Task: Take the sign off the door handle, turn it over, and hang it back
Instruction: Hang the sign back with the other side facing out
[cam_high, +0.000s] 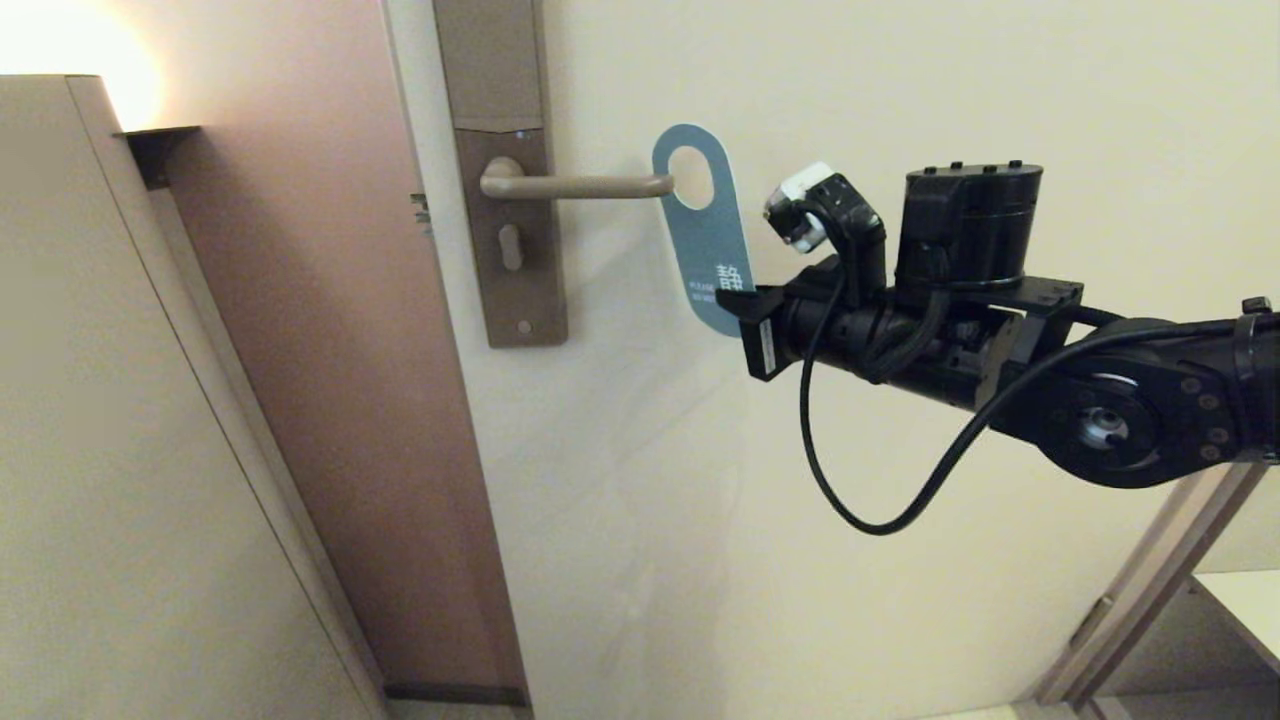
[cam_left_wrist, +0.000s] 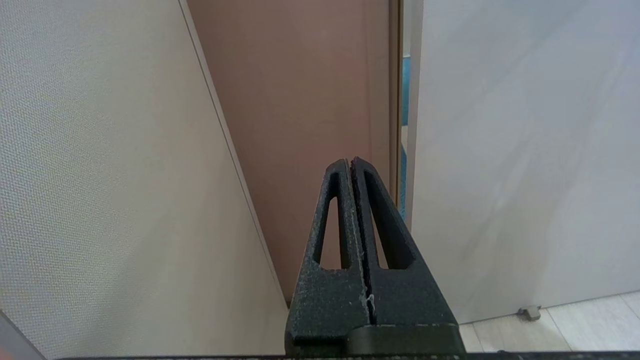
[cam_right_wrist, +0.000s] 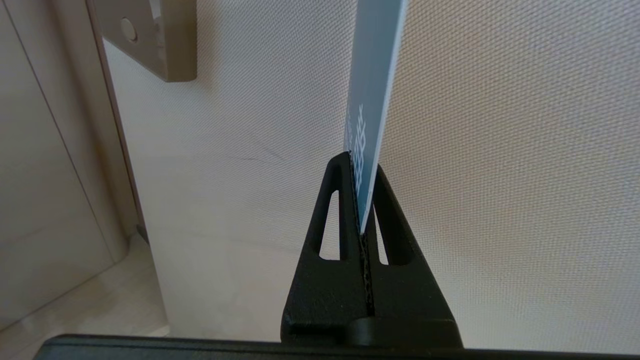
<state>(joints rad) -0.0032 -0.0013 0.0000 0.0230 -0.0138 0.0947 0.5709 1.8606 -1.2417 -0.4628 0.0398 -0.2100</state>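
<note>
Item: the sign, blue face toward the head camera, white characters near its lower end. It hung tilted, its oval hole at the very tip of the door handle, at about three o'clock from the lock plate; whether the tip was through the hole could not be told. Its lower end sat at roughly five o'clock from the handle tip

Item: right gripper, reaching in from three o'clock in the head view, fingers pressed together on the lower edge of the sign. The right wrist view showed the sign edge-on, pinched between the two black fingers, the blue face to one side and a pale edge to the other, the door behind

Item: left gripper, seen in its own wrist view only, fingers closed against each other with nothing between them, pointed at the brown door frame beside the pale door edge

Item: lock plate, tall and brownish, carrying the handle and a keyhole beneath it
</note>
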